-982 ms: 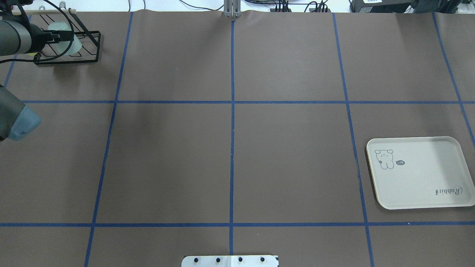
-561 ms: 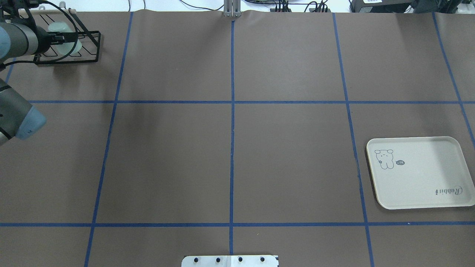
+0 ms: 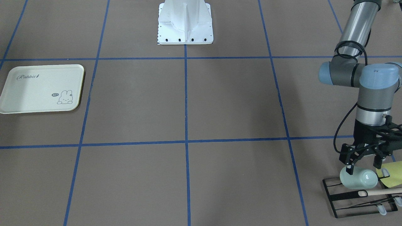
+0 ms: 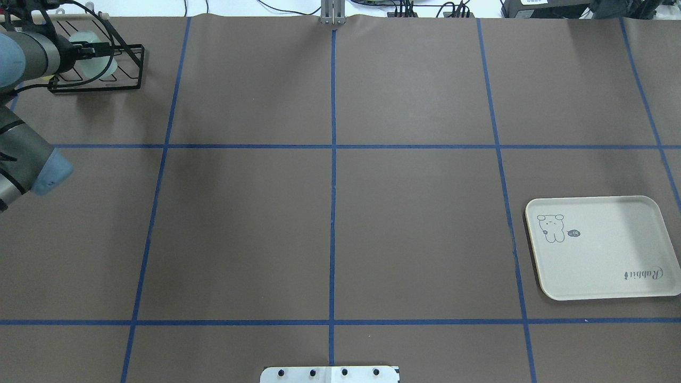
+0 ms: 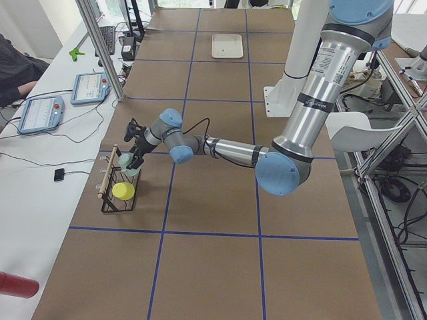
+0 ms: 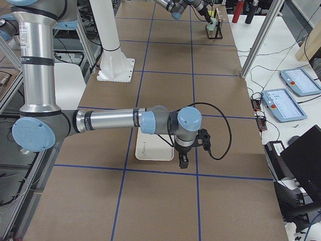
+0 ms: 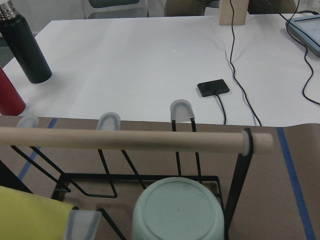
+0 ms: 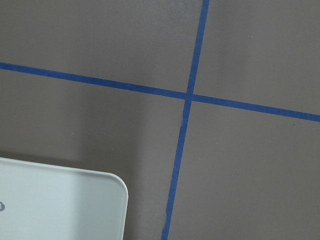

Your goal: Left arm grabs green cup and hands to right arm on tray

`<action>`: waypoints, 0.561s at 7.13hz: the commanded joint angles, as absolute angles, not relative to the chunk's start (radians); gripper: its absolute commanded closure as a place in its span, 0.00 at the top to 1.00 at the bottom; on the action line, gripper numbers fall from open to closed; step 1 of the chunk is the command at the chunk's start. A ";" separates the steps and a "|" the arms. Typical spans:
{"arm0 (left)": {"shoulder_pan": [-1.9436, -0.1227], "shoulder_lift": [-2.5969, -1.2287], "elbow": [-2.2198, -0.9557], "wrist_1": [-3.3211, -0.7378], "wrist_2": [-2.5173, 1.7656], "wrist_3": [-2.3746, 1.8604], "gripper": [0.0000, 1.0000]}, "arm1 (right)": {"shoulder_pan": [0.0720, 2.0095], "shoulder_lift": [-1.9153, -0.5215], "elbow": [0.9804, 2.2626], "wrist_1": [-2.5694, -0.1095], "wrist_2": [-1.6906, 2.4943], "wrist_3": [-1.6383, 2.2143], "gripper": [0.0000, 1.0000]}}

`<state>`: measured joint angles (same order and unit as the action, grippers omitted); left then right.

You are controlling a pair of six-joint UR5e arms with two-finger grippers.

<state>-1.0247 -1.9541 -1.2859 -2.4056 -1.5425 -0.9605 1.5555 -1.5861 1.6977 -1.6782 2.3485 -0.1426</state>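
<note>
The pale green cup [image 3: 358, 179] lies on its side in the black wire rack [image 3: 333, 189] at the table's far left corner [image 4: 101, 57]. My left gripper [image 3: 362, 167] points down over it, open. I cannot tell whether its fingers touch the cup. The left wrist view shows the cup's base [image 7: 177, 210] just below the camera. The cream tray [image 4: 606, 255] lies on the right side. My right gripper [image 6: 183, 159] hangs over the tray's outer edge [image 6: 150, 149]. It shows only in the exterior right view, and it is open.
A yellow-green cup [image 3: 391, 179] lies in the rack beside the green one. A wooden rod [image 7: 125, 139] runs across the rack's top. The robot's white base [image 3: 185, 25] stands at mid table. Tablets and cables lie beyond the table's edge [image 5: 43, 110].
My left arm has reached further toward the rack. Its gripper has moved on over the green cup. The tray has not moved.
</note>
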 commanded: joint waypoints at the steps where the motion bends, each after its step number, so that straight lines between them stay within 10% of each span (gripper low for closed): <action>1: -1.025 -1.985 -1.247 -2.410 -1.540 -0.960 1.00 | 1.555 -1.586 1.697 -1.678 2.349 -0.143 0.99; 4: -1.023 -1.994 -1.224 -2.408 -1.540 -0.960 1.00 | 1.554 -1.586 1.694 -1.678 2.349 -0.143 0.99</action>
